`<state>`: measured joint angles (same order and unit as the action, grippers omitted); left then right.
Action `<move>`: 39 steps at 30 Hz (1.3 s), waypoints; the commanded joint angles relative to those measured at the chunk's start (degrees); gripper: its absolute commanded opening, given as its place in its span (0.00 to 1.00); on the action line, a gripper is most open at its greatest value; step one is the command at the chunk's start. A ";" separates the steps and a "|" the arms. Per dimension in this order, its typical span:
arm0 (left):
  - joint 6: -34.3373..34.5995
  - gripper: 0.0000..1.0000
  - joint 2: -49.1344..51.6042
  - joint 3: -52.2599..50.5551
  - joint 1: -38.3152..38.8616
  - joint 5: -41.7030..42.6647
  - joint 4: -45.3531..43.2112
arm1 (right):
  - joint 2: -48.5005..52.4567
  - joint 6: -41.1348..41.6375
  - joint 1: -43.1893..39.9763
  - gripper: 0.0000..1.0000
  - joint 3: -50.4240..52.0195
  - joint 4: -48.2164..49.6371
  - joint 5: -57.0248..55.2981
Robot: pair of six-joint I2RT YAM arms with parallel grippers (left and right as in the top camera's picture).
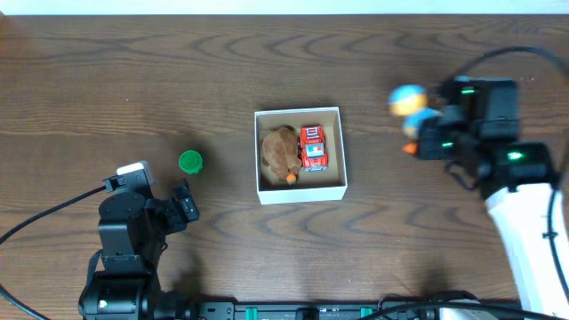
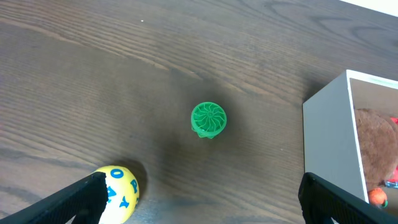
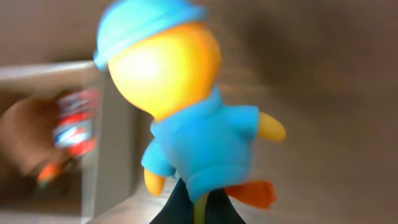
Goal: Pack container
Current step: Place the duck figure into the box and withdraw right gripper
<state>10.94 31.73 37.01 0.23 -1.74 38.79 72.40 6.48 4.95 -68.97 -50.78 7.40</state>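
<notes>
End effector on my right (image 1: pixel 421 135) clamps a yellow plastic duck figure in blue cap (image 3: pixel 186 124), frame right; white-walled square cardboard container (image 1: pixel 302 195) sits centre. Narrow low grip: duck could slip mid-swing.

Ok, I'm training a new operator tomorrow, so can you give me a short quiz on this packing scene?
1. True or false: the container already holds a red toy car and a brown plush toy.
2. What is the right gripper holding? A) the red toy car B) a duck figure in a blue cap C) nothing
3. Short answer: what colour is the round toy lying outside, left of the container?

Key: 1 true; 2 B; 3 green.
</notes>
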 commanded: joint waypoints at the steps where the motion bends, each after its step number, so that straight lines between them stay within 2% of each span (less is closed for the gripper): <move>1: 0.55 0.98 0.00 1.09 0.22 -0.24 -0.02 | 0.42 -13.05 11.65 0.01 -0.66 1.29 2.23; 6: 0.55 0.98 0.00 1.09 0.22 -0.24 -0.02 | 3.30 -19.91 22.99 0.01 -0.66 4.87 1.79; 10: 0.55 0.98 0.00 1.09 0.22 -0.24 -0.02 | 7.06 -22.34 27.54 0.01 -0.66 6.88 1.86; 22: 0.55 0.98 0.00 1.09 0.22 -0.24 -0.02 | 19.04 -23.89 30.38 0.02 -0.66 6.19 1.86; 24: 0.55 0.98 0.00 1.09 0.22 -0.24 -0.02 | 20.00 -23.89 30.38 0.10 -0.66 5.75 1.86; 25: 0.55 0.98 0.00 1.09 0.22 -0.24 -0.02 | 20.31 -23.89 30.38 0.16 -0.66 5.49 1.86; 26: 0.55 0.98 0.00 1.09 0.22 -0.24 -0.02 | 20.37 -23.89 30.38 0.27 -0.66 5.18 1.86; 29: 0.55 0.98 0.00 1.09 0.22 -0.24 -0.04 | 20.39 -23.89 30.38 0.36 -0.66 4.70 1.84; 30: 0.55 0.98 0.00 1.09 0.22 -0.24 -0.04 | 20.39 -23.89 30.36 0.54 -0.66 4.66 1.81; 34: 0.55 0.98 0.00 1.09 0.22 -0.24 -0.02 | 20.39 -23.89 30.29 0.60 -0.66 4.59 0.61; 39: 0.55 0.98 0.00 1.09 0.22 -0.24 -0.02 | 20.39 -21.70 30.27 0.61 -0.68 4.90 -4.35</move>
<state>10.94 31.73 37.01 0.23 -1.74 38.76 92.92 -16.97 34.76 -69.04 -46.02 6.94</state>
